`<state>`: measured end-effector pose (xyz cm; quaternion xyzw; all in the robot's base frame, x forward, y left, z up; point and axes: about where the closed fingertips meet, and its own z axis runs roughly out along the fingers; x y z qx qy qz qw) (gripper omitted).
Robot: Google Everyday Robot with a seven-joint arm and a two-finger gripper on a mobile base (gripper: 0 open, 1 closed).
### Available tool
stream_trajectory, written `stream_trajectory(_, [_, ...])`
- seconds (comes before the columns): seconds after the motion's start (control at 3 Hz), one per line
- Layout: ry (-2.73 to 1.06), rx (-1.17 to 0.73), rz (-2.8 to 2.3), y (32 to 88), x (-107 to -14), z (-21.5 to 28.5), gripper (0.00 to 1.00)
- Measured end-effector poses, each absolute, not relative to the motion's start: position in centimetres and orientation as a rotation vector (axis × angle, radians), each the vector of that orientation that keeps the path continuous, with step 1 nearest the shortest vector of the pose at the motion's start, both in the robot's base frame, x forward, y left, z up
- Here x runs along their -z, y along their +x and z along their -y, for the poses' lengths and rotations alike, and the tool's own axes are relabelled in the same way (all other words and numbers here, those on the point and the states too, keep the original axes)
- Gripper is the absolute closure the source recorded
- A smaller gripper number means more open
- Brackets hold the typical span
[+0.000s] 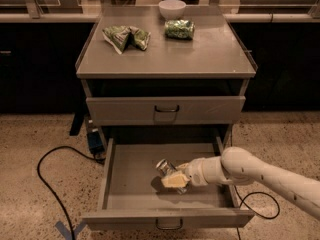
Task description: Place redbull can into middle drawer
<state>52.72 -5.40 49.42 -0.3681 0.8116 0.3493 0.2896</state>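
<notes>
The middle drawer point(125, 176) is pulled open below the cabinet top, grey with a bare floor and a dark wire handle at its front. My white arm reaches in from the right. My gripper point(175, 179) is low inside the drawer, shut on the redbull can point(165, 169). The can lies tilted, its shiny round end pointing up and left, and it sits just above or on the drawer floor near the middle. Pale yellowish fingers point(173, 181) cover the can's lower part.
A closed upper drawer point(165, 109) is above. On the cabinet top point(210, 54) lie two green snack bags point(125, 36) point(179, 29) and a white bowl point(172, 7). A black cable point(45, 184) loops on the floor at left; another cable lies at right.
</notes>
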Motion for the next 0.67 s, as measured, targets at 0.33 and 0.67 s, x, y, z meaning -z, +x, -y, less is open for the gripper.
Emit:
stream_trajectory(0.33, [-0.984, -0.9, -2.12, 57.7, -48.8, 3.6, 1.0])
stream_trajectory(0.67, [-0.98, -0.877, -2.096, 61.8, -48.0, 2.0, 1.0])
